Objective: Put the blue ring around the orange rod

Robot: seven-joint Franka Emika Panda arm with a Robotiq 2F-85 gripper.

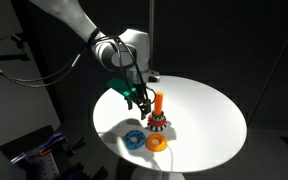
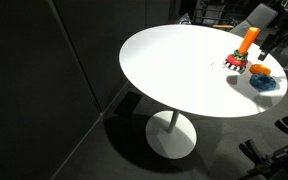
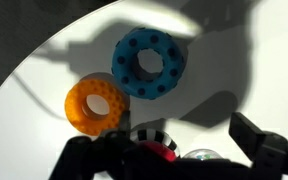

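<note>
The blue ring [image 3: 148,62] lies flat on the white table [image 1: 204,110], touching the yellow-orange ring [image 3: 94,103]. Both exterior views show it too [image 1: 134,139] [image 2: 265,84]. The orange rod [image 1: 159,103] [image 2: 248,40] stands upright on its round red, green and white ridged base [image 1: 159,123] [image 3: 152,141]. My gripper [image 1: 140,102] hangs above the table just beside the rod, above the rings. In the wrist view its fingers [image 3: 169,145] are spread wide with nothing between them.
The yellow-orange ring [image 1: 156,143] [image 2: 259,70] lies beside the blue ring and near the rod's base. The round table stands on a single pedestal [image 2: 170,135], its edge close to the rings. Dark curtains surround it.
</note>
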